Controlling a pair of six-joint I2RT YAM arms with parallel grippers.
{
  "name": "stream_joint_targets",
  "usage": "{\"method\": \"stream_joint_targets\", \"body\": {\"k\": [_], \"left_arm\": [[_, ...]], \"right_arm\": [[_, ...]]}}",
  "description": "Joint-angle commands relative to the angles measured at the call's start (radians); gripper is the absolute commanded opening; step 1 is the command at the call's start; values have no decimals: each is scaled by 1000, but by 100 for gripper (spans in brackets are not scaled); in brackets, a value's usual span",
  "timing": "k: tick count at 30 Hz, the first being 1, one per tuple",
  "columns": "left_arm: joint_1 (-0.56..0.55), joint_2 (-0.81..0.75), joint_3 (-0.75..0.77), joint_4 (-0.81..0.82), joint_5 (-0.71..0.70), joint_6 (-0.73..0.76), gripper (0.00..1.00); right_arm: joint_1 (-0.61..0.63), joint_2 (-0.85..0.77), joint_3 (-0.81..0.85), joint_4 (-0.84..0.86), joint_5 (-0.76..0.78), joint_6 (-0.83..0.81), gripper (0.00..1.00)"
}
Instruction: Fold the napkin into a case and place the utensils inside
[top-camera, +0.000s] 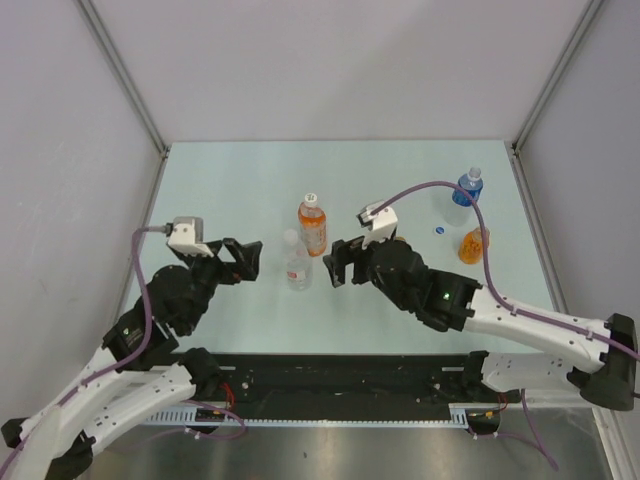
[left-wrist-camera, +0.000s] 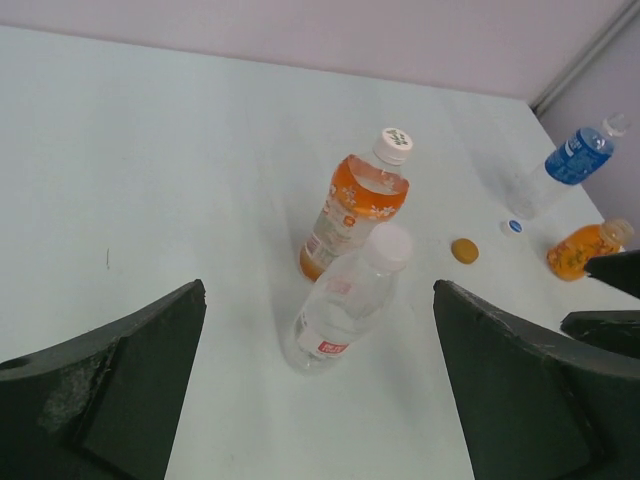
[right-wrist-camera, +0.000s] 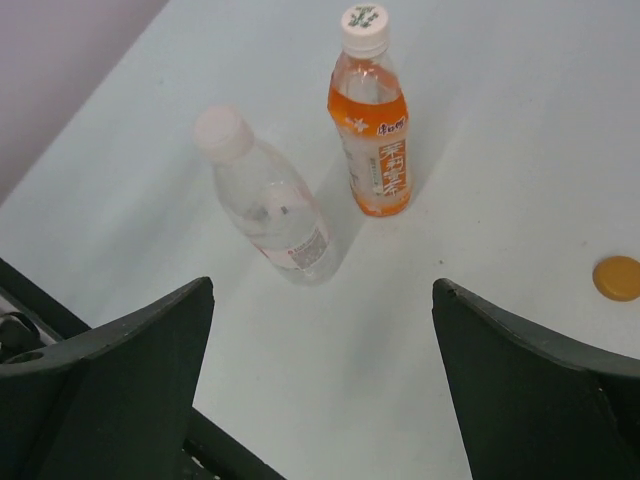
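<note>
Napkin and utensils nowhere visible; left gripper (top-camera: 252, 260) and right gripper (top-camera: 333, 264) both spread wide, empty, clear bottle (top-camera: 297, 265) between. Hold off closing; search for napkin edge first.

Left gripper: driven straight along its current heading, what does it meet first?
Most likely the clear bottle, upright and centred ahead of the open left gripper in its wrist view. The orange tea bottle stands just behind it. Exact depth is unclear.
</note>
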Motion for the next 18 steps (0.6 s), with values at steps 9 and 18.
{"method": "stream_joint_targets", "body": {"k": [9,18], "left_arm": [[13,-71,-31,-131,-70,-121,100],[13,-100,-55,-86,-58,-72,100]], "right_arm": [[-18,75,45,284,-48,-83,97],[-72,100,47,256,-58,-68,96]]}}
